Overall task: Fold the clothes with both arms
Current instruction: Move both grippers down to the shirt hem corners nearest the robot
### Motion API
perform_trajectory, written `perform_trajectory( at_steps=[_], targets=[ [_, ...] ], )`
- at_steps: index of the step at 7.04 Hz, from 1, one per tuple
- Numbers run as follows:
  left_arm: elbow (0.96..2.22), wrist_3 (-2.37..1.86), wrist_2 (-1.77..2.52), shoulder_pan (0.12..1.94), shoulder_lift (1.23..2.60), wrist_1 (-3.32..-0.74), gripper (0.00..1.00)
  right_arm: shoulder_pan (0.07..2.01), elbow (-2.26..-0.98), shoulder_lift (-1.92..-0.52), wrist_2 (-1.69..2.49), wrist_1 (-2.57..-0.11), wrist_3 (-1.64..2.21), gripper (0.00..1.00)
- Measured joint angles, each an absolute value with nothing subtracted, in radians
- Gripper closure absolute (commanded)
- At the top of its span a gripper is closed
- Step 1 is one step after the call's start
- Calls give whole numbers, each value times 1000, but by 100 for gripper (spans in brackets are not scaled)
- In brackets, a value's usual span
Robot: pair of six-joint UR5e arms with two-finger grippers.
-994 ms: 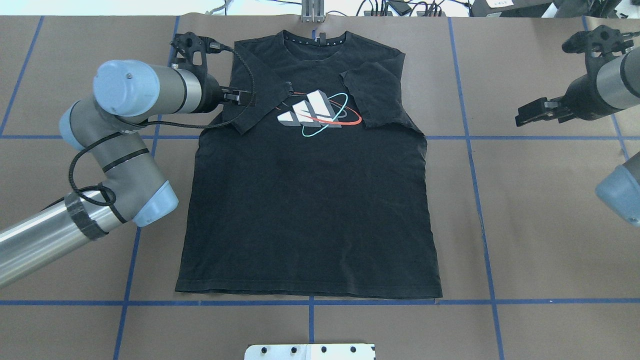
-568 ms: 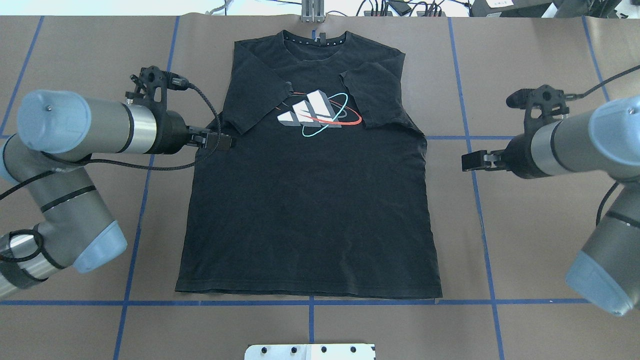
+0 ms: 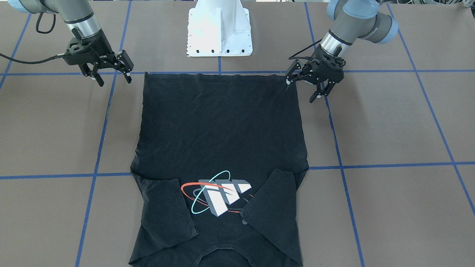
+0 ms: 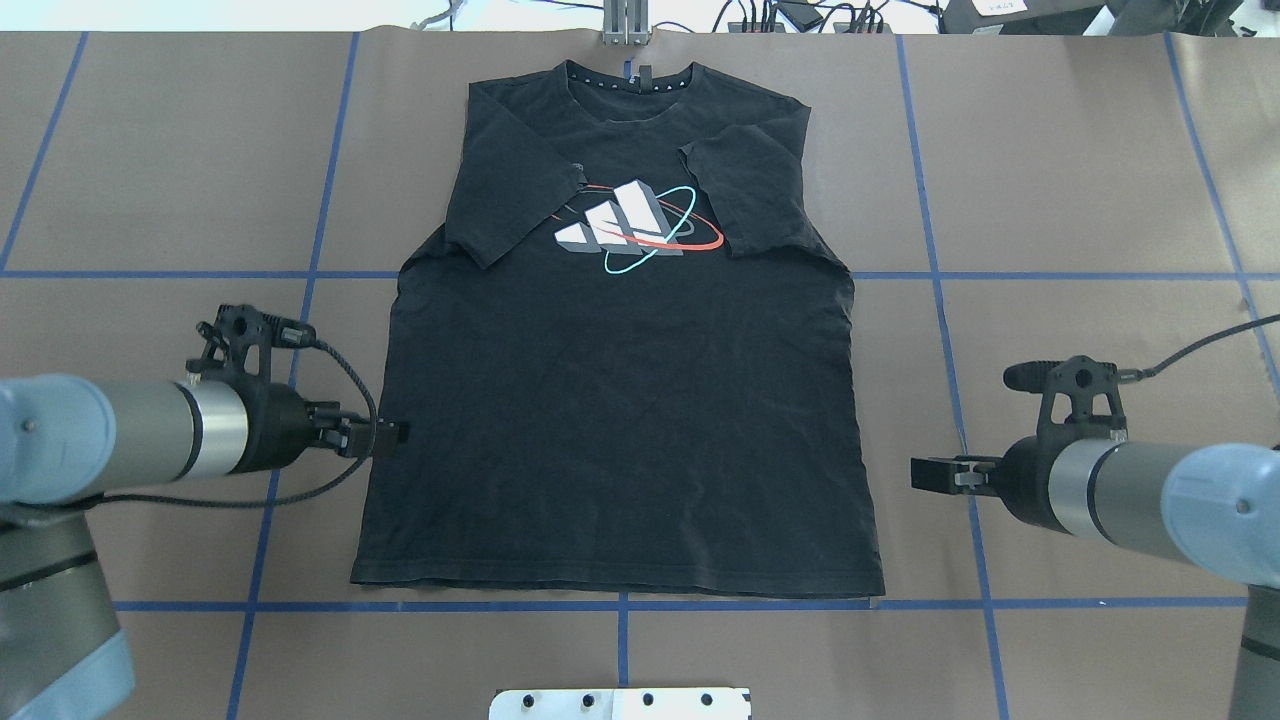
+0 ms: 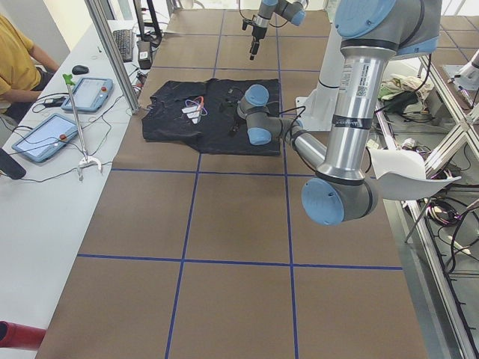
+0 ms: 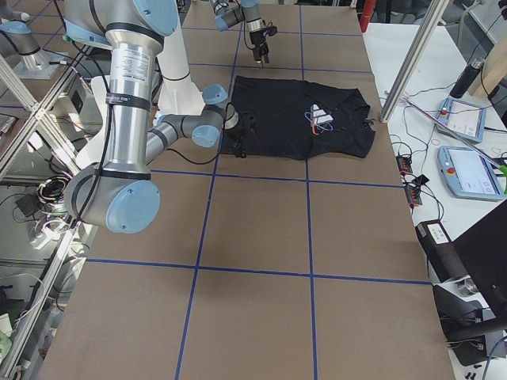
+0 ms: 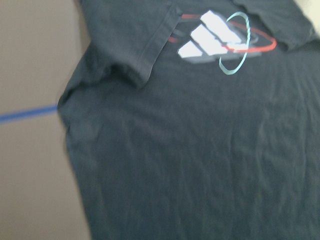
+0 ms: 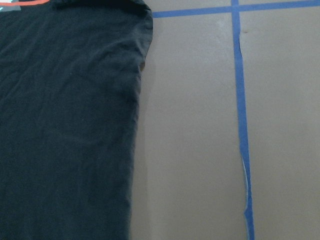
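The black T-shirt (image 4: 620,420) lies flat on the table, graphic (image 4: 635,228) up, both short sleeves folded inward over the chest. It also shows in the front view (image 3: 222,126), the left wrist view (image 7: 200,150) and the right wrist view (image 8: 65,125). My left gripper (image 4: 390,437) is open and empty, hovering at the shirt's left edge above the hem; in the front view (image 3: 301,89) its fingers stand apart. My right gripper (image 4: 925,473) is open and empty, just off the shirt's right edge; it also shows in the front view (image 3: 114,81).
The white pedestal base (image 3: 219,33) stands just behind the hem. Blue tape lines (image 4: 620,604) grid the brown table. A metal post (image 4: 625,25) and cables sit past the collar. An operator (image 5: 19,60) and tablets (image 5: 90,93) are at a side table.
Both arms have swung from beside the sleeves back toward the hem end. The left gripper has left the folded left sleeve; the right gripper has come closer to the shirt's right edge. The shirt has not moved.
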State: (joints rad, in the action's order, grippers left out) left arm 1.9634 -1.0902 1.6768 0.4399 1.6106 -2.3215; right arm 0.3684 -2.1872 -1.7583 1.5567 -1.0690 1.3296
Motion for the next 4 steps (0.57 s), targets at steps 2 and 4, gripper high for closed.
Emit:
perform_trajectory(
  at_steps=[2, 4],
  targets=[
    [1972, -1184, 1603, 317, 1557, -2321, 0, 344, -2192, -1780, 1531, -1059, 1340, 0],
    [1972, -1235, 1589, 253, 1531, -2321, 11, 341, -2197, -1782, 1528, -1059, 1341, 0]
  ],
)
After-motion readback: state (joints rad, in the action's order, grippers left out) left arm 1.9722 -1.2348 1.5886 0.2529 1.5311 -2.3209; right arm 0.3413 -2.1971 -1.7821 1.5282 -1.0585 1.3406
